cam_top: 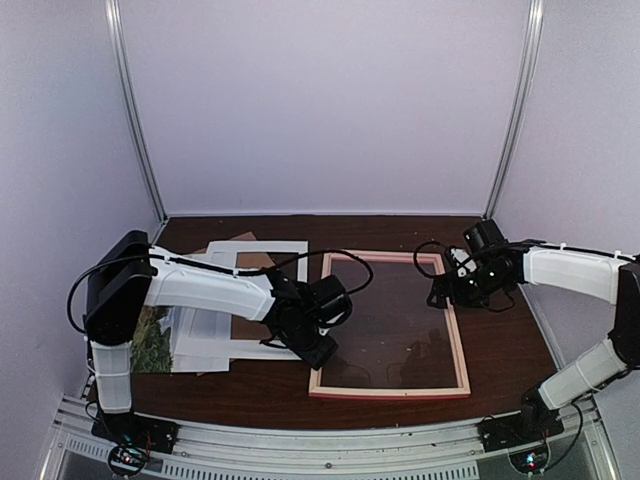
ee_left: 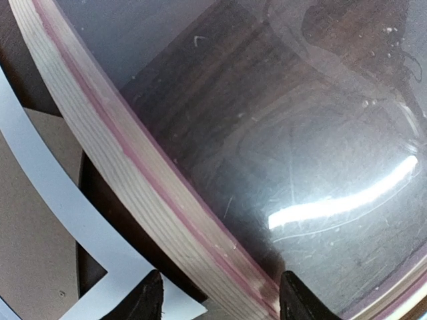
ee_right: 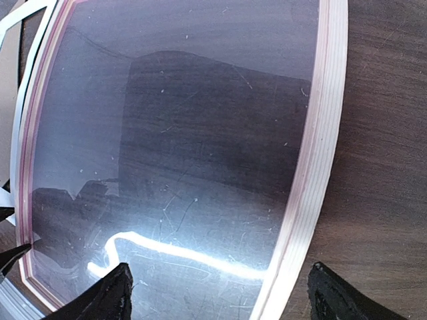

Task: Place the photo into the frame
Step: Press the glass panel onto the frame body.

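White-shelled arms (cam_top: 205, 285), black joints (cam_top: 118, 288), looping black cables (cam_top: 72, 298).

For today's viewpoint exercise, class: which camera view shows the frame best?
The top view: the whole frame lies flat there, all four sides in view. The left wrist view shows only a short stretch of it, plus glass. The right wrist view shows more, but cropped.

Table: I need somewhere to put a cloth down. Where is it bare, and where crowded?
Bare table lies right of the frame, up to the right arm, and in a strip behind its far rail. The left side is crowded: white mat, brown board and photo lie there with the left arm over them.
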You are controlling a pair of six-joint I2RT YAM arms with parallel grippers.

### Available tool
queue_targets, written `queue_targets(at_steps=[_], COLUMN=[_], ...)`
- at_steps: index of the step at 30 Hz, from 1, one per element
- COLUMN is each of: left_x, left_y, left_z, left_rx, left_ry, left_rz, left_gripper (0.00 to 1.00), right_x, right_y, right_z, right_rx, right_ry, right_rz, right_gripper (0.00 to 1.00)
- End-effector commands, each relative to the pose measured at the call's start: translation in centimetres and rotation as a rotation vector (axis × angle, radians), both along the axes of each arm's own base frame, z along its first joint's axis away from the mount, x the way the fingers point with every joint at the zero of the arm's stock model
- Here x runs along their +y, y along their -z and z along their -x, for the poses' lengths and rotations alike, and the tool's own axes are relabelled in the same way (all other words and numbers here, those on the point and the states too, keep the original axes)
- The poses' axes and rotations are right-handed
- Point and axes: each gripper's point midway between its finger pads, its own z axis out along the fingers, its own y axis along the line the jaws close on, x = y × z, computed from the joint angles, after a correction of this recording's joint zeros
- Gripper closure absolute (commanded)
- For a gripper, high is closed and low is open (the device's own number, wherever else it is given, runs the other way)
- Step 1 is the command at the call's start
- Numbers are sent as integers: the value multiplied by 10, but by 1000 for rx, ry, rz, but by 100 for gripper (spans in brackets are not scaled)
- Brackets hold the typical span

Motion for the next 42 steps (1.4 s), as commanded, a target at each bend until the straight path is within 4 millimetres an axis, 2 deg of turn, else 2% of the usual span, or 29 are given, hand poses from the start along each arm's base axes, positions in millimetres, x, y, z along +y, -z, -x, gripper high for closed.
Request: queue_targets(at_steps=[1, 15, 20, 24, 31, 37, 42], left_x=[11, 29, 32, 28, 15, 9, 6], left_y=[6, 11, 6, -5, -44, -71, -79], left_z=[22, 46, 57, 57, 23, -28, -77], left_rx=[36, 77, 95, 89, -9, -46, -49], left_ry=[11, 30, 46, 58, 59, -12, -83], left_rz=[-45, -140, -141, -113, -44, 54, 141], left_gripper=[40, 40, 40, 39, 39, 38, 38], right_x=[-6, -7, -7, -6, -8, -13, -11], right_y=[-5, -2, -2, -3, -9, -12, -14], right_z=[0, 2, 0, -2, -7, -12, -17], right_rx=[-22, -19, -19, -20, -36, -54, -71], right_ry=[15, 15, 15, 14, 26, 48, 62], right_rz=[17, 17, 16, 15, 16, 32, 22], right_gripper=[10, 10, 10, 10, 10, 10, 10])
